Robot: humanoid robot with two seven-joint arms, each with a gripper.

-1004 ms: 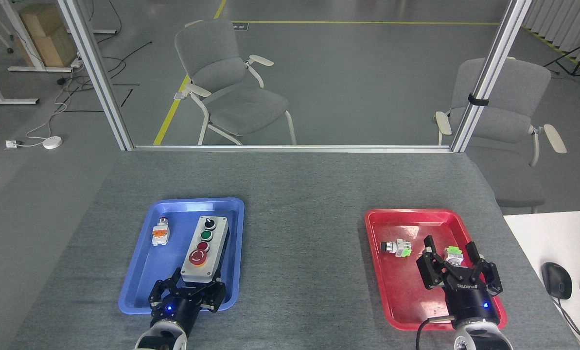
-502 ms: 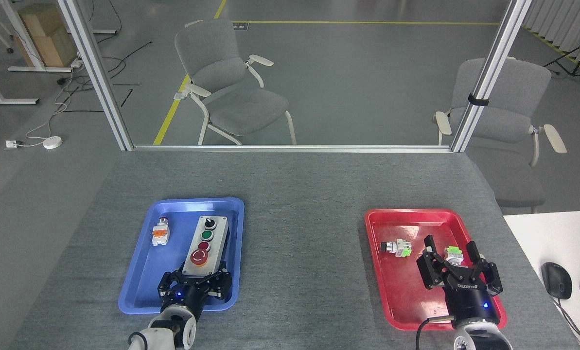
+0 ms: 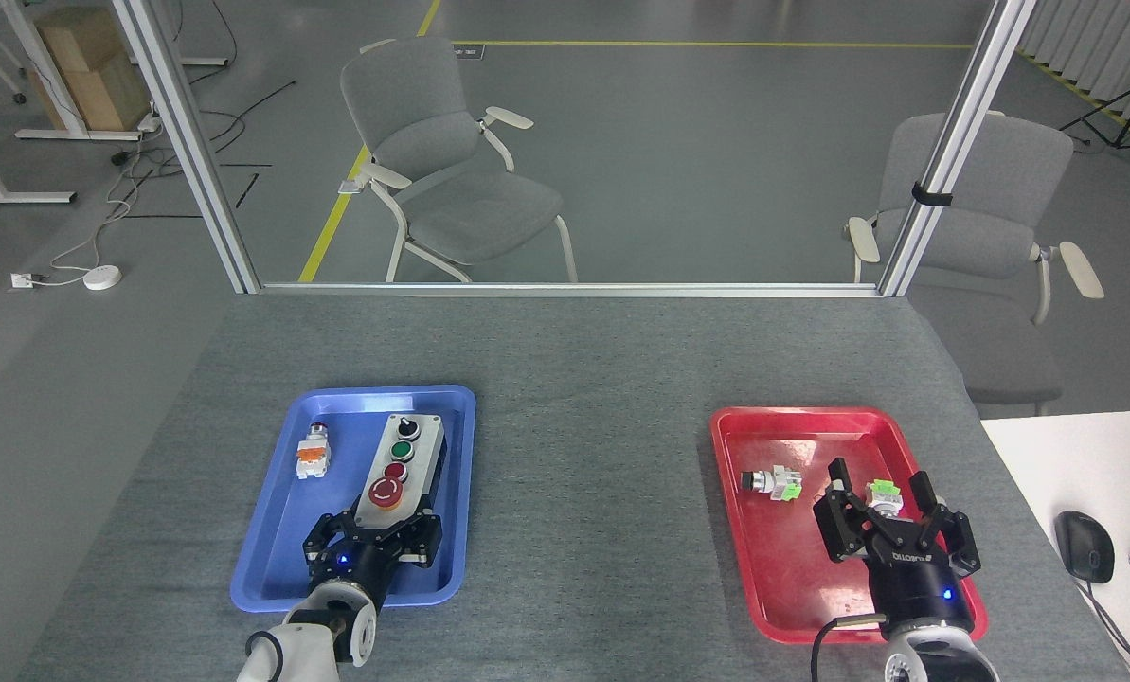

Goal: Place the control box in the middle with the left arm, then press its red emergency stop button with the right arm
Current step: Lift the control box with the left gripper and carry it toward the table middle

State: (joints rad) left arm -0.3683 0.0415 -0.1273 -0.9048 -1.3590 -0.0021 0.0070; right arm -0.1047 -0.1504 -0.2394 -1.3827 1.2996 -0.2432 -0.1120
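Observation:
The control box (image 3: 402, 462), light grey with a black base, lies lengthwise in the blue tray (image 3: 266, 530). Its face carries a black knob, a green button, a small red button and the red emergency stop button (image 3: 385, 492) nearest me. My left gripper (image 3: 375, 532) has its claws closed around the box's near end. My right gripper (image 3: 882, 502), with a black cable at its wrist, hovers open over the red tray (image 3: 763, 578) and holds nothing. The middle (image 3: 588, 493) is bare grey felt tabletop between the two trays.
A loose orange-and-white push-button part (image 3: 313, 455) lies in the blue tray left of the box. The red tray holds a black-tipped part (image 3: 771, 483) and a green part (image 3: 884, 491) just beyond my right claws. A white desk with a mouse (image 3: 1084, 546) adjoins at right.
My left gripper advanced onto the box's near end and its claws closed in on it. The box shifted slightly away from me and tilted. The right gripper stayed put.

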